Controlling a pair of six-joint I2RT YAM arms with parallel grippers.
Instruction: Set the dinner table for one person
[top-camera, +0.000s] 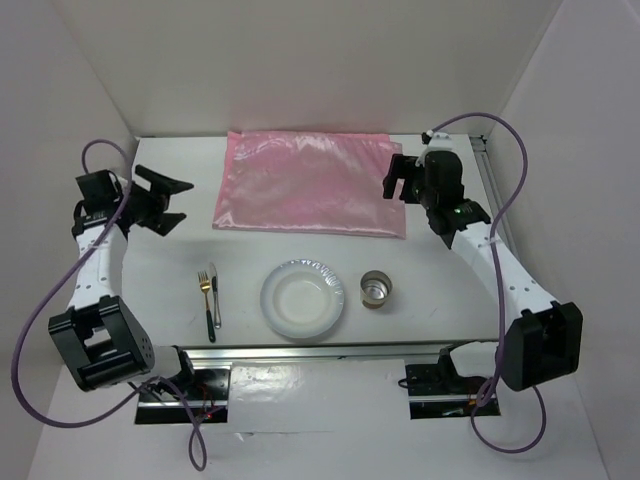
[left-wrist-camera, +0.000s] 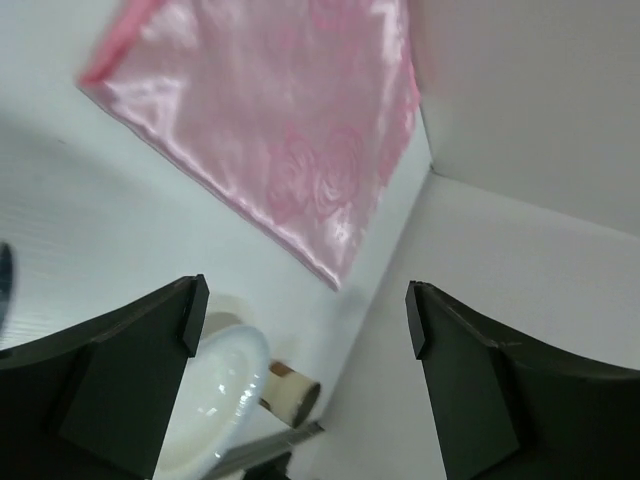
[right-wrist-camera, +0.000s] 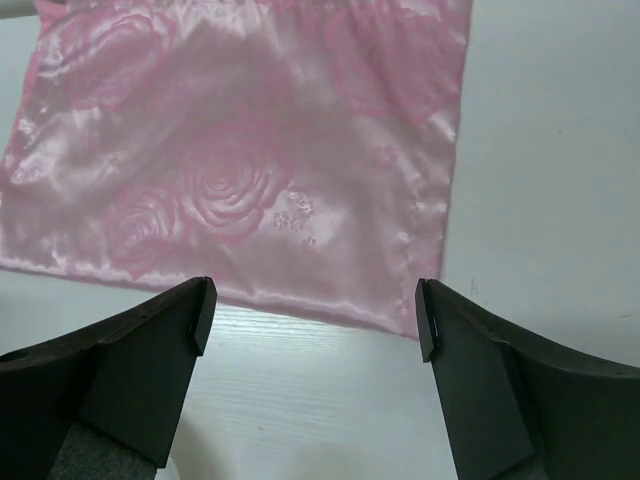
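Table (top-camera: 160, 270), white and railed, spreads beneath both arms. Spread wide and empty, the left fingers (left-wrist-camera: 130, 380) hover beside a pink mat (top-camera: 310, 180) at the far side, and the right fingers (right-wrist-camera: 110, 370) hover over its right edge. Nearer, left to right, lie a fork (top-camera: 203, 285), knife (top-camera: 214, 300), plate (top-camera: 303, 298) and cup (top-camera: 377, 289).

Pink satin cloth (top-camera: 310, 182), rose pattern, flat at far side. White plate (top-camera: 303, 298) nearer; metal cup (top-camera: 377, 289) just right of it; fork (top-camera: 206, 300) and second utensil (top-camera: 216, 295) side by side, left.
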